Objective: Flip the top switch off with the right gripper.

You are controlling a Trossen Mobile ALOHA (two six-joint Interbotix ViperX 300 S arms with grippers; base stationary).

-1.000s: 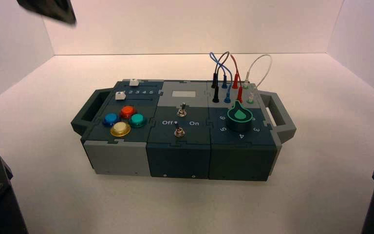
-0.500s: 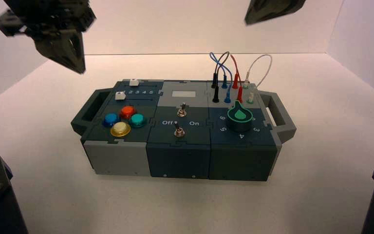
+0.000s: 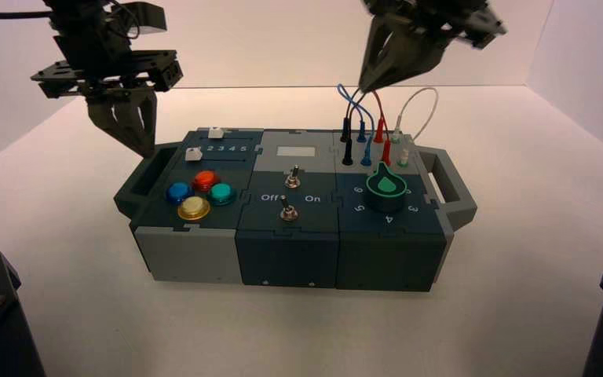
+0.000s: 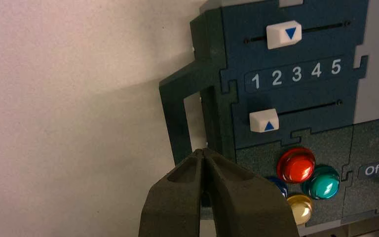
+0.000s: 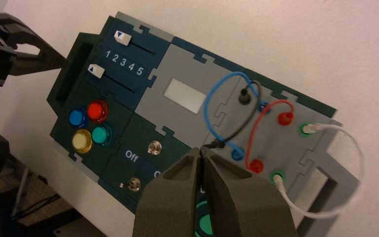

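The top switch point(image 3: 291, 179) is a small silvery toggle on the middle panel of the box point(image 3: 286, 261), behind the Off/On lettering. It also shows in the right wrist view point(image 5: 153, 146), away from the fingers. Its twin point(image 3: 287, 210) stands in front of it. My right gripper point(image 3: 361, 88) is shut and empty, hanging high over the wires at the box's back right, well above and to the right of the top switch. In its own view the right gripper point(image 5: 201, 150) has its tips together. My left gripper point(image 3: 148, 151) is shut, above the box's left handle point(image 4: 175, 116).
Coloured wires point(image 3: 370, 118) loop up from sockets at the back right, under my right gripper. A green knob point(image 3: 385, 187) sits in front of them. Two white sliders point(image 4: 283, 34) and several coloured buttons point(image 3: 198, 193) fill the left panel. White walls surround the table.
Both arms have come down into view from the top. The left gripper dropped to the box's left handle; the right gripper moved in over the wires. The box has not changed.
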